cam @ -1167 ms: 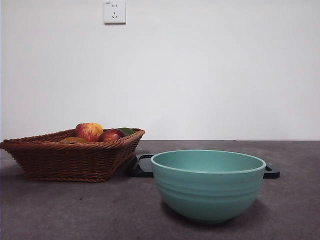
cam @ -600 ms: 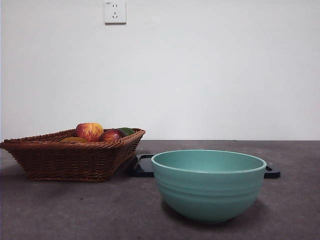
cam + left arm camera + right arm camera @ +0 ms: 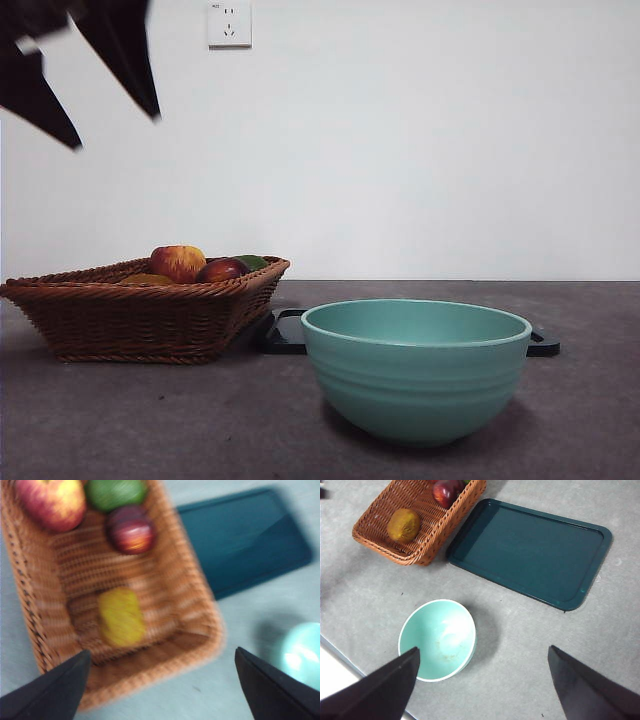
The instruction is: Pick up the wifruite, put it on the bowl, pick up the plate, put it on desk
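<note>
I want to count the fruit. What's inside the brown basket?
Inside the basket lie four fruits: a brownish-yellow oval fruit, a red-and-yellow apple, a green fruit and a dark red fruit. The left gripper hangs open above them. Nothing shows whether more hides underneath.

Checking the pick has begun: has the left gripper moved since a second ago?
Yes. The left gripper has entered the front view at top left, beside the wall socket, above the basket holding the wifruite.

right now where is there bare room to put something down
Free: the dark green rectangular tray is bare, as is the grey desk between it and the round teal ceramic bowl. Crowded: the brown wicker basket, holding fruit, touches the tray's edge.
</note>
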Tool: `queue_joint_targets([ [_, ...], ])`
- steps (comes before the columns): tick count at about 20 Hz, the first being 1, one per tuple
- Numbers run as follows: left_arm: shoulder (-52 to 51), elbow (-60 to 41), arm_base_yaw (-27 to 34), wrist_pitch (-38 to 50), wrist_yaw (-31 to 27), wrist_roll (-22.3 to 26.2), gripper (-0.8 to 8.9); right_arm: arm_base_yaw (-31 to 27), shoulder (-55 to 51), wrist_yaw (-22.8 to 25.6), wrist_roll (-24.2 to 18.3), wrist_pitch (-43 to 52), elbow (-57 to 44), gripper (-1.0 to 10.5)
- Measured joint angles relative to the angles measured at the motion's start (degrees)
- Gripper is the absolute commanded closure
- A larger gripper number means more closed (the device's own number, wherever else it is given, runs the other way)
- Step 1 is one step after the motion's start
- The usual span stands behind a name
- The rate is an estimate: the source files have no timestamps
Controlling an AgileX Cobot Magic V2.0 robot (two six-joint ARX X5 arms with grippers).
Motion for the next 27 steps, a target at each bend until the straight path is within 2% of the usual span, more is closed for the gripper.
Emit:
queue_joint_targets([
  [6, 13.1, 0.5, -0.5, 5.5, -4.8, 0.0, 3.54, 0.0, 0.0, 0.0, 0.0, 0.0, 0.0, 5.4],
  [11, 19.6, 0.5, -0.5, 8.3, -5.3, 0.0, 3.54, 0.0, 0.0, 0.0, 0.0, 0.5, 0.0, 5.4],
  [18, 24.0, 0.5, -0.5, 11.5, -5.3, 0.0, 3.60, 0.0, 0.0, 0.0, 0.0, 1.0, 0.0, 5.4],
  [21, 24.0, 0.5, -0.5, 11.8, -5.3, -0.4, 4.44, 0.0, 0.0, 0.0, 0.0, 1.0, 0.0, 5.4],
  [27, 24.4, 0.5, -0.5, 11.7, -5.4, -1.2, 4.73, 0.0, 0.0, 0.0, 0.0, 1.0, 0.0, 5.4],
])
